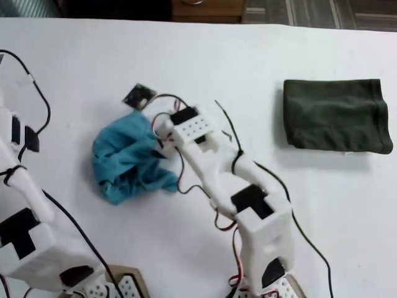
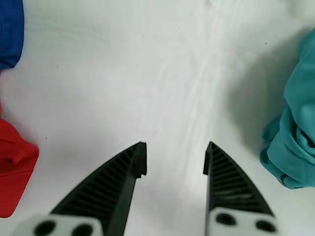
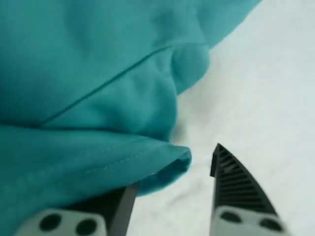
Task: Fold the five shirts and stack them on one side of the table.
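Teal shirt (image 1: 127, 158), 9 o'clock on table (image 1: 248, 62), judged light and limp: grip stitched hem (image 3: 162, 164) lying over one jaw of wide-open right gripper (image 3: 177, 172); left gripper (image 2: 174, 150) wide, empty.

You have bare white table (image 1: 248, 56) along the far side, and more between the crumpled teal cloth shirt (image 1: 127, 158) and the folded dark green shirt (image 1: 335, 115). The white right arm (image 1: 248, 192) blocks the middle. A small dark square thing (image 1: 139, 95) sits just past the teal shirt. Ahead of your left gripper (image 2: 174, 157) the table is bare, with a red cloth (image 2: 15, 172) and a blue cloth (image 2: 10, 29) on one side and the teal shirt on the other.
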Robot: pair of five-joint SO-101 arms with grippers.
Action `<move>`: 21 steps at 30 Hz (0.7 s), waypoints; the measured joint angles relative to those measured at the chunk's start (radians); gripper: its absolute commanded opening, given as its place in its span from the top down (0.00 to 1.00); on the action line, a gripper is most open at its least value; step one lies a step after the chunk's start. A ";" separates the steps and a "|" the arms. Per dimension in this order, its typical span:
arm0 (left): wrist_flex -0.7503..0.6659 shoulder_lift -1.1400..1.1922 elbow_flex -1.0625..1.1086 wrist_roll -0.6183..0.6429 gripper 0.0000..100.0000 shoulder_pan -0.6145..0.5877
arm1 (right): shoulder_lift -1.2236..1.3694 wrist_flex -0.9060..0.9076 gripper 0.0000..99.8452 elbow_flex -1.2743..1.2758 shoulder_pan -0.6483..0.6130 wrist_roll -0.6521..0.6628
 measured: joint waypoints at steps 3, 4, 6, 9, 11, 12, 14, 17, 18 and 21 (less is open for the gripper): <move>0.000 0.000 0.000 0.000 0.79 0.002 | 0.029 0.000 0.79 0.000 -0.005 0.044; 0.000 0.000 0.000 0.000 0.79 0.002 | 0.043 0.000 0.79 0.000 -0.005 0.054; 0.000 0.000 0.000 0.000 0.79 0.002 | 0.066 0.000 0.79 0.000 -0.003 0.066; 0.000 0.000 0.000 0.000 0.79 0.002 | 0.091 0.000 0.80 -0.018 -0.003 0.078; 0.000 0.000 0.000 0.000 0.79 0.002 | 0.107 0.002 0.82 -0.035 -0.003 0.080; 0.000 0.000 0.000 0.000 0.79 0.002 | 0.117 0.002 0.84 -0.044 -0.003 0.080; 0.000 0.000 0.000 0.000 0.79 0.002 | 0.124 0.002 0.93 -0.058 -0.003 0.080; 0.000 0.000 0.000 0.000 0.79 0.002 | 0.127 -0.003 0.97 -0.074 0.000 0.080; 0.000 0.000 0.000 0.000 0.79 0.002 | 0.127 -0.005 0.98 -0.077 0.002 0.080; 0.000 0.000 0.000 0.000 0.79 0.002 | 0.129 0.009 0.98 -0.081 0.002 0.080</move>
